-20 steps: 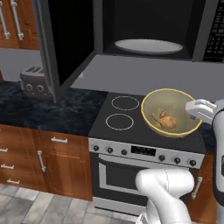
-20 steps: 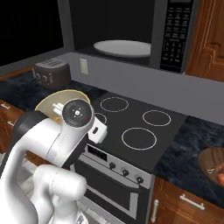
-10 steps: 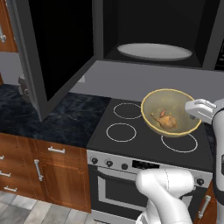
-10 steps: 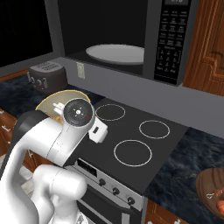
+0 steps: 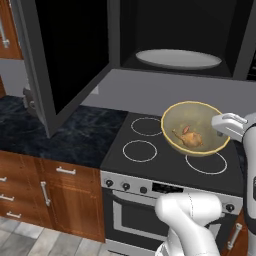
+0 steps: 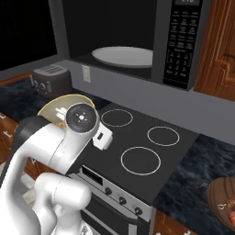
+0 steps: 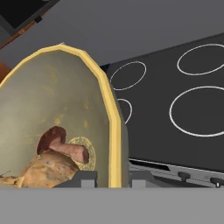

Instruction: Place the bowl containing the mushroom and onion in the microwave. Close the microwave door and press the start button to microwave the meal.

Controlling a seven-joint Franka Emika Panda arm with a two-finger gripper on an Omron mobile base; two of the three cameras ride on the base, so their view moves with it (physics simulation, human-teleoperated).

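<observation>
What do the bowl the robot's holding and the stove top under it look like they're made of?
The bowl looks like glazed ceramic: smooth cream-yellow walls, a thin brighter rim and a faint printed mark at the bottom in the hand view. The stove top looks like smooth black glass, flat with thin white burner rings. Both are rendered, so this is a guess.

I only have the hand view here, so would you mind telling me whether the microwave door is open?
Observer: Yes, the microwave door is swung wide open to the left.
Operator: Thank you. Is anything inside the microwave?
Observer: A white turntable plate with nothing on it.
Operator: And where is the bowl relative to it?
Observer: The bowl, gripped by its rim in the gripper, is held above the stove, below the microwave opening.
</observation>
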